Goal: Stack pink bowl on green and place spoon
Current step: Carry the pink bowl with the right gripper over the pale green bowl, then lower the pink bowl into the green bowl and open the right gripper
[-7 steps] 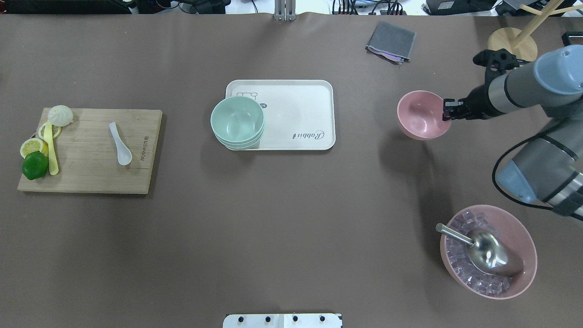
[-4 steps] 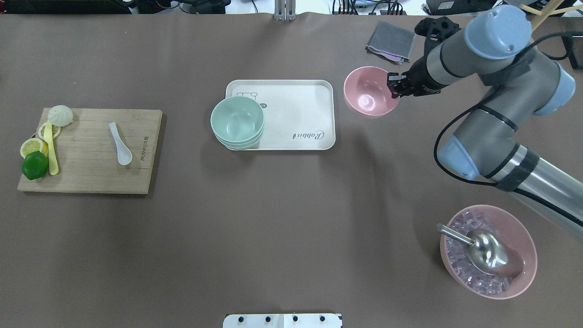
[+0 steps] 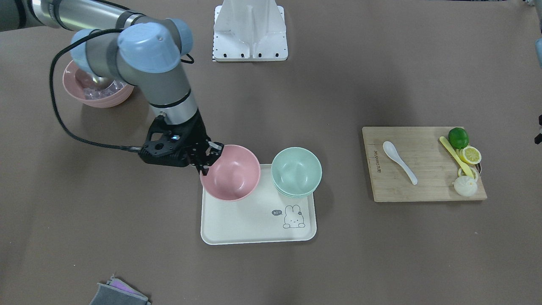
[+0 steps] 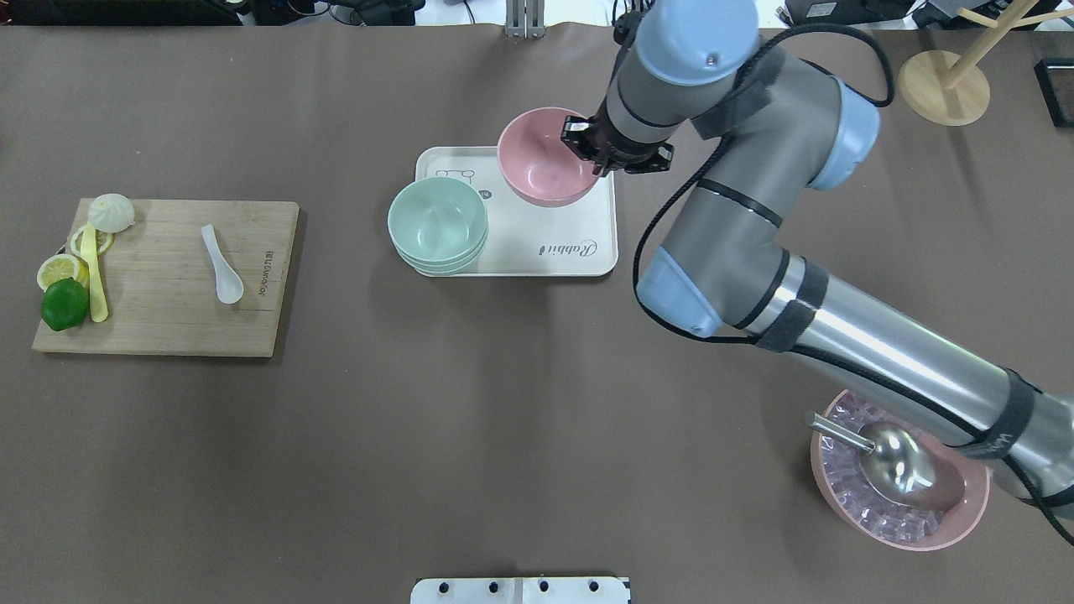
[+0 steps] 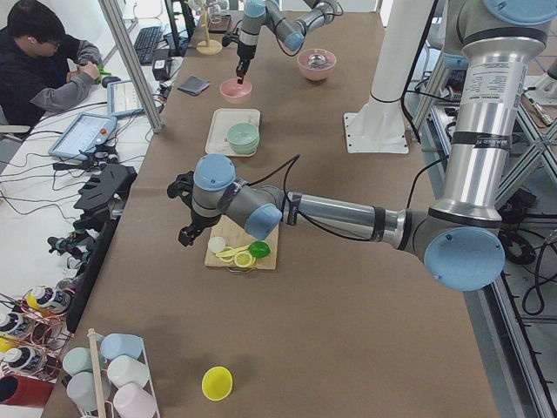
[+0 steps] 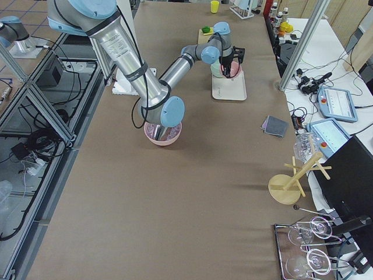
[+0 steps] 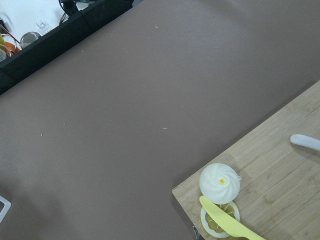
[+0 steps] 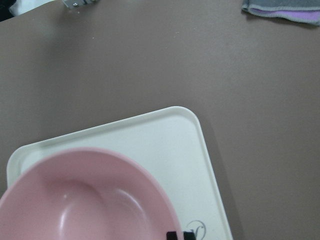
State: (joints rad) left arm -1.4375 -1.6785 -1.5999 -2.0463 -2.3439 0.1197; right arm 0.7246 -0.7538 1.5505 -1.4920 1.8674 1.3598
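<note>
My right gripper (image 4: pixel 590 151) is shut on the rim of the pink bowl (image 4: pixel 544 159) and holds it over the far part of the white tray (image 4: pixel 579 243), also in the front view (image 3: pixel 230 173) and the right wrist view (image 8: pixel 90 200). The stack of green bowls (image 4: pixel 437 225) sits on the tray's left edge, apart from the pink bowl. The white spoon (image 4: pixel 222 264) lies on the wooden cutting board (image 4: pixel 168 319). My left gripper (image 5: pixel 184 233) hovers past the board's outer end; it is open.
A pink bowl of ice with a metal scoop (image 4: pixel 898 470) stands at the near right. A lime (image 4: pixel 64 304), lemon slices, a yellow knife and a bun (image 7: pixel 220 182) lie on the board. A grey cloth (image 3: pixel 118 294) and a wooden stand (image 4: pixel 944 80) are at the far right.
My right arm has swung left with the pink bowl, from the table's right side to above the tray. The green bowls and spoon have not moved.
</note>
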